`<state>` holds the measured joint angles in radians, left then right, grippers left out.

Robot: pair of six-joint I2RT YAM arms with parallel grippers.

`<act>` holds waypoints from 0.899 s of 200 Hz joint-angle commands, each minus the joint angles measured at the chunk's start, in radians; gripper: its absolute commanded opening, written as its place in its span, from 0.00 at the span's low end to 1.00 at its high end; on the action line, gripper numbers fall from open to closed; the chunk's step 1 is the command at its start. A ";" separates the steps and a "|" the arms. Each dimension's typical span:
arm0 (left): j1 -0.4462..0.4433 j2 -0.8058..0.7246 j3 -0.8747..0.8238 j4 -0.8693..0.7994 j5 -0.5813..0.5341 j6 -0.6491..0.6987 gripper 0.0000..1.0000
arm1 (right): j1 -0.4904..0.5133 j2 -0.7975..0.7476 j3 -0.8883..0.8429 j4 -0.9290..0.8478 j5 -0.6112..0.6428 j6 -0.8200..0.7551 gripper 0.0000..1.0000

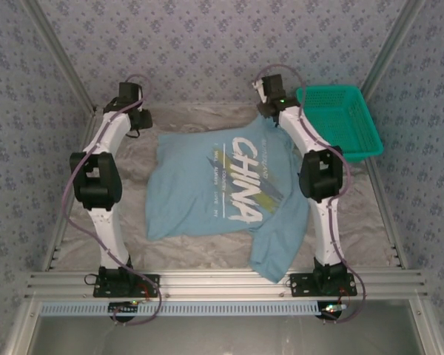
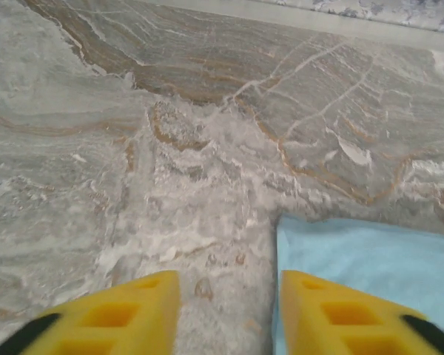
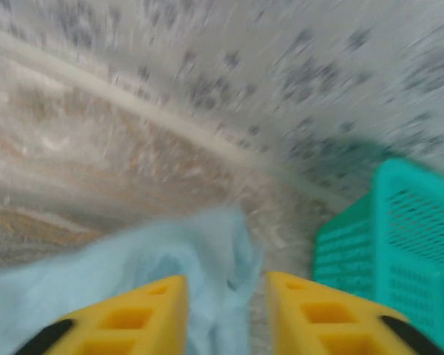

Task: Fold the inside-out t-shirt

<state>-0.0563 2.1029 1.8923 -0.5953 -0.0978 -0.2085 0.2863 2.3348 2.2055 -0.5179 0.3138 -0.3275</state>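
A t-shirt (image 1: 207,185) lies spread out on the middle of the desk (image 1: 133,244) between the two arms, with one part trailing toward the near edge beside the right arm's base. A mesh basket (image 1: 340,122) sits at the far right corner, to the right of the right arm and apart from the shirt. The left claw (image 2: 226,299) is over bare desk just left of the shirt's far left corner, and the right claw (image 3: 226,307) is above the shirt's far right edge, with the basket just to its right.
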 commanded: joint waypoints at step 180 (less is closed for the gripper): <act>-0.152 -0.263 -0.830 0.491 0.370 -0.331 0.56 | 0.001 -0.468 -0.967 0.053 -0.384 0.600 0.64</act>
<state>-0.2401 1.8454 1.0695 -0.1658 0.3141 -0.5354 0.2821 1.8008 1.1664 -0.5156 -0.0246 0.2420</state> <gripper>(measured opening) 0.564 0.642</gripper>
